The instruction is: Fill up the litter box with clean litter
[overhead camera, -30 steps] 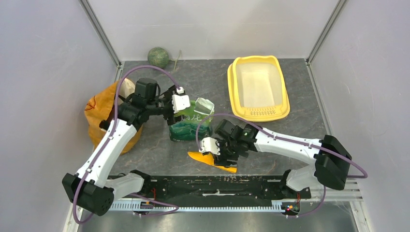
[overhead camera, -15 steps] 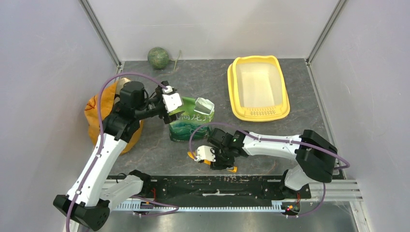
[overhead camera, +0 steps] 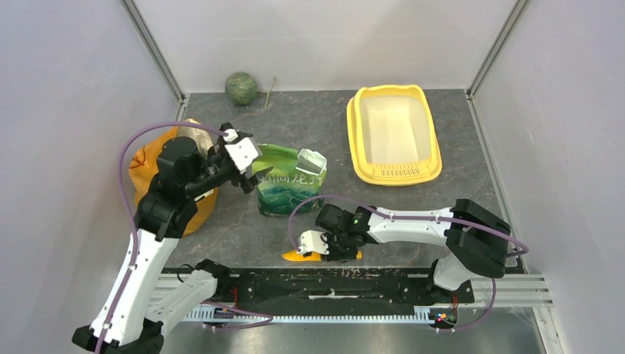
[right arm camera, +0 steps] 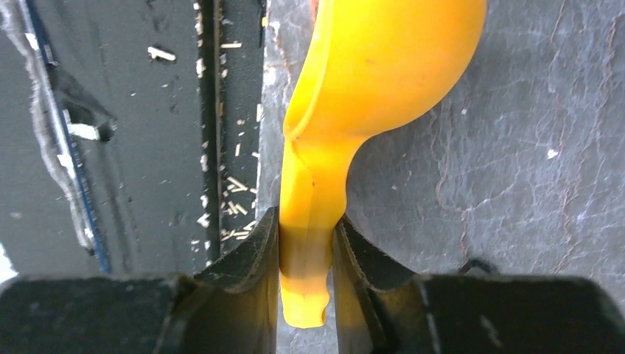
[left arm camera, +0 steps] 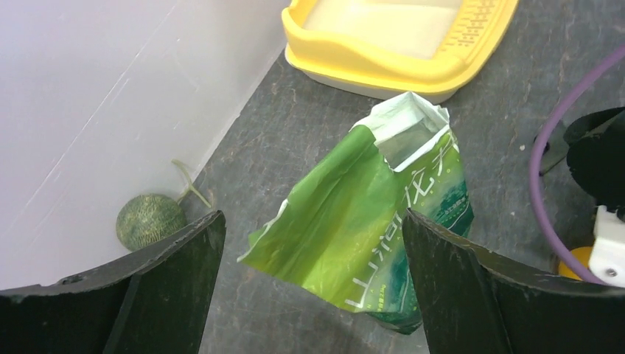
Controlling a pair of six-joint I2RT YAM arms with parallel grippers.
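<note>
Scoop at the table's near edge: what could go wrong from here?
1. The right gripper pinches the scoop only near its handle's end, so it may swing or slip when lifted.
2. The green pouch stands open-topped, the left gripper open beside it, not holding it; a bump might tip it.

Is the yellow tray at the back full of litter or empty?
Empty. The litter box shows only its bare pale basin from above and in the left wrist view; no granules lie in it.

Top view looks down; wrist views sit close (left shares the litter box (overhead camera: 399,174)).
</note>
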